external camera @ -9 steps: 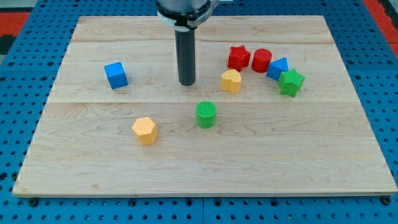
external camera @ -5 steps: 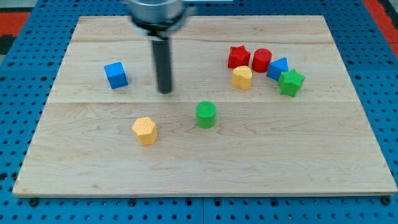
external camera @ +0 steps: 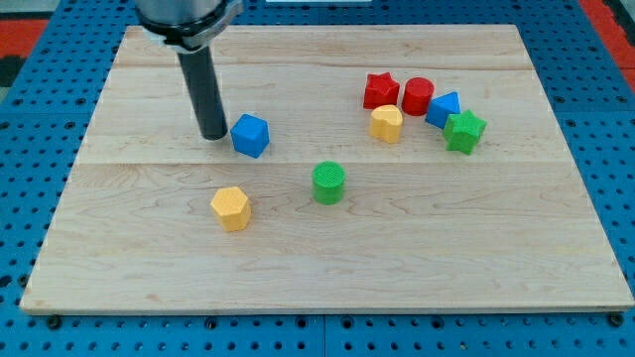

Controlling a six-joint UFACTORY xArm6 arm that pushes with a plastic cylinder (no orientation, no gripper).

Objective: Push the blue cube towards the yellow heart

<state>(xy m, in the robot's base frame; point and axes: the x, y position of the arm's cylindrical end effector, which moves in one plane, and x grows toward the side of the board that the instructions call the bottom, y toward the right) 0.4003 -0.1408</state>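
Note:
The blue cube (external camera: 250, 135) sits left of the board's middle, turned at an angle. My tip (external camera: 213, 136) stands just to its left, close to or touching it. The yellow heart (external camera: 386, 123) lies well to the cube's right, just below the red star (external camera: 379, 91) and the red cylinder (external camera: 418, 95).
A second blue block (external camera: 443, 108) and a green star (external camera: 463, 131) lie right of the yellow heart. A green cylinder (external camera: 328, 182) stands below the middle, between the cube and the heart. A yellow hexagonal block (external camera: 230, 208) lies at the lower left.
My tip swung left past the blue cube and came round to its left side. The cube has shifted right and turned. Earlier the yellow heart moved slightly up and right.

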